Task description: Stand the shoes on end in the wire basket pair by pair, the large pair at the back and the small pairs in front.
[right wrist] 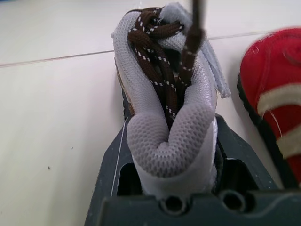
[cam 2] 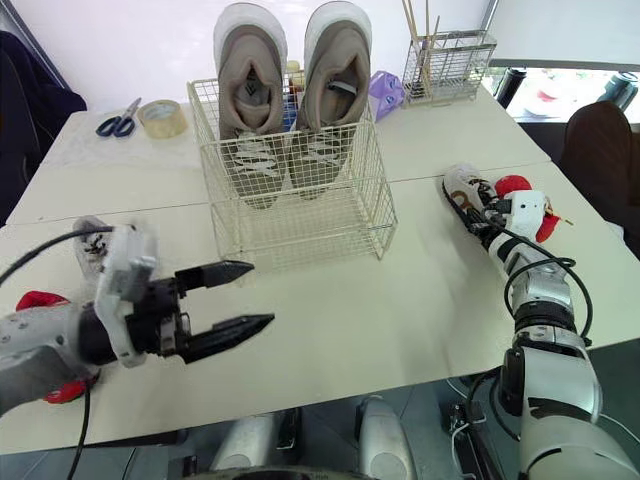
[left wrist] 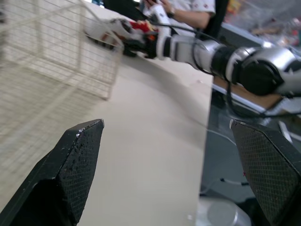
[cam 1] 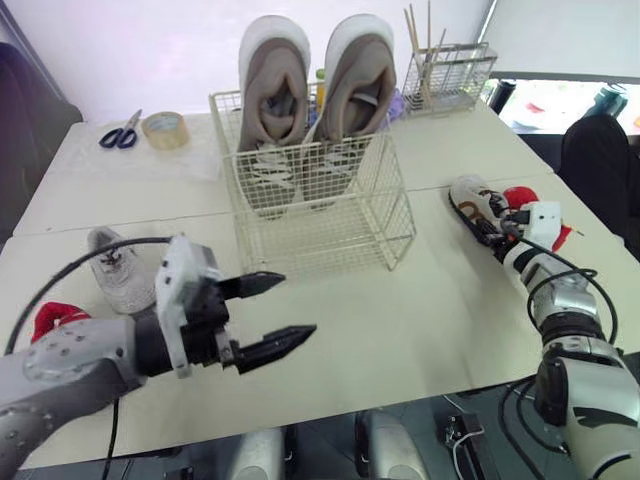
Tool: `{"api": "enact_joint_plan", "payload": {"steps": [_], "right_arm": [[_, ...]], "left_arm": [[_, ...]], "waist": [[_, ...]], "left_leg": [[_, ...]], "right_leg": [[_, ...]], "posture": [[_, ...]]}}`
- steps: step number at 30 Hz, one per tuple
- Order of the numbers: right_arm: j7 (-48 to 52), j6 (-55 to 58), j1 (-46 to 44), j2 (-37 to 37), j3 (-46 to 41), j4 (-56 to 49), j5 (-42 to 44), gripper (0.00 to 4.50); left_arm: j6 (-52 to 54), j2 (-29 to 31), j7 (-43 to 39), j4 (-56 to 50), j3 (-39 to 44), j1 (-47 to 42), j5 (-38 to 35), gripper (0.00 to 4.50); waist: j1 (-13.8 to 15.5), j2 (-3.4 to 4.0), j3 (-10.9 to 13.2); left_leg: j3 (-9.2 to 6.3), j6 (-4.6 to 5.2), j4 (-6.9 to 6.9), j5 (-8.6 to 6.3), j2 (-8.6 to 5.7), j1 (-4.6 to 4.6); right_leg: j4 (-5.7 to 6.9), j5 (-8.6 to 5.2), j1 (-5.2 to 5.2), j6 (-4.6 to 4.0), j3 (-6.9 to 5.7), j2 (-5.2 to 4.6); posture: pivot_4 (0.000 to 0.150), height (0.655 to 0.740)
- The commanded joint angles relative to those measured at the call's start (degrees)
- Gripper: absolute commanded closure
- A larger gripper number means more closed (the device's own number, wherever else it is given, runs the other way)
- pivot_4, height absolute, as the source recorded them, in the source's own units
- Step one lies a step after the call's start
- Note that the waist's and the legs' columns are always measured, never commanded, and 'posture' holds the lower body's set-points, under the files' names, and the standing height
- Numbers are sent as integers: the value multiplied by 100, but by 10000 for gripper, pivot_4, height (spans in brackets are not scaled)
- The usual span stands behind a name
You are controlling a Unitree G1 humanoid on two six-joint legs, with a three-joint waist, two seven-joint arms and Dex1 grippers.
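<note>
Large pair [cam 1: 275,95] already in basket [cam 1: 330,225]. Right gripper [cam 2: 482,215], frame right, clamps a small shoe [right wrist: 171,94]; left gripper [cam 1: 299,305] gapes. Next: carry it to basket front.

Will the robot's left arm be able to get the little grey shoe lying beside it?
Probably yes. The left gripper is open, and the little grey shoe lies close beside that arm, nothing blocking it.

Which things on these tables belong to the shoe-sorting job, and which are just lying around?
Job: white wire basket; large grey pair of shoes standing in it; small grey mesh shoe with brown laces; small red shoe beside it; small silver shoe; second red shoe.
Lying about: blue-handled scissors; roll of tape; small wire rack of wooden sticks.
</note>
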Motion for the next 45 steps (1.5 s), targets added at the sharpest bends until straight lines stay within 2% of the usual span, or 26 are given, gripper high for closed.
{"api": "enact_joint_plan", "payload": {"steps": [1, 7, 10, 14, 17, 19, 24, 28, 31, 34, 39, 42, 45], "right_arm": [[409, 51, -366, -836, -281, -1439, 257, 31739], [1834, 915, -450, -2267, -265, -3609, 819, 31739], [2928, 1321, -1306, -2635, 106, -4281, 1394, 31739], [4294, 2972, -2010, -3297, 670, -5461, 2437, 31739], [5322, 2823, -2403, -3207, 1163, -5798, 2609, 31739], [5930, 2354, -2761, -2794, 1614, -5625, 2457, 31739], [6113, 1097, -3543, -2049, 2743, -5009, 2593, 31739], [6113, 253, -3762, -1831, 3611, -4909, 2919, 31739], [6113, -340, -4033, -1797, 4257, -4802, 3075, 31739], [6113, -982, -4311, -1789, 4868, -4561, 3018, 31739], [6113, -1549, -4524, -1631, 5379, -4360, 2900, 31739], [6113, -1715, -4502, -1505, 5482, -4363, 2840, 31739], [6113, -1684, -4509, -1465, 5467, -4424, 2876, 31739]], "left_arm": [[204, 375, 84, 369, 244, -161, -705, 0], [599, 770, -556, 1018, 443, -349, -604, 0], [833, 852, -1182, 1559, 803, -463, -813, 0], [1403, 1007, -1788, 2196, 1711, -144, -540, 0], [1661, 1083, -2073, 2492, 2201, -36, -306, 0], [1712, 1124, -2263, 2693, 2322, -104, -111, 0], [1707, 933, -2651, 2842, 2381, -272, 18, 0], [1557, 622, -2435, 2451, 1950, -666, -397, 0], [1603, 652, -2388, 2451, 1530, -1189, -853, 0], [1722, 726, -2448, 2555, 976, -1758, -1122, 0], [1966, 528, -2612, 2725, -100, -2669, -997, 0], [2310, 249, -2843, 2706, -1019, -3176, -535, 0], [2458, 103, -3082, 2800, -1429, -3450, -59, 0]], "waist": [[1, 36, 24], [-14, 50, 36], [-84, 38, 42], [-74, 32, 48], [-56, 13, 56], [-57, 1, 54], [-45, -7, 51], [-25, -20, 47], [-28, -21, 47], [-40, -21, 47], [-37, -22, 48], [-23, -24, 48], [-18, -27, 50]], "left_leg": [[6, 1, -2, 0, -2, -2], [35, 1, -51, 1, 3, -9], [68, -6, -79, 6, 15, 9], [86, -8, -93, 5, 34, 6], [94, -16, -92, -1, 37, 2], [98, -18, -87, -2, 35, 2], [121, -36, -83, -13, 30, 4], [125, -37, -92, -14, 27, -24], [120, -47, -81, -3, 27, -85], [119, -36, -81, 7, 29, -85], [118, -30, -72, 8, 28, -79], [118, -27, -63, 8, 28, -79], [117, -26, -57, 8, 28, -80]], "right_leg": [[0, 0, -5, 0, 1, -4], [7, -5, -47, 7, 6, 1], [8, -5, -64, 5, 40, 26], [16, -10, -93, -5, 59, 33], [8, -14, -97, -10, 59, 26], [4, -13, -97, -12, 59, 21], [-3, 5, -124, -39, 54, -8], [6, 7, -146, -39, 54, -19], [26, 12, -196, -39, 53, -30], [36, 13, -201, -39, 53, -24], [47, 13, -192, -37, 48, -5], [50, 24, -188, -16, 48, 0], [50, 32, -185, 0, 49, 10]], "posture": [[1500, 7400], [1500, 7400], [1500, 7400], [1500, 7400], [1500, 7400], [1500, 7400], [1500, 7400], [1500, 7400], [1500, 7400], [1500, 7400], [1500, 7400], [1500, 7400], [1500, 7400]]}}
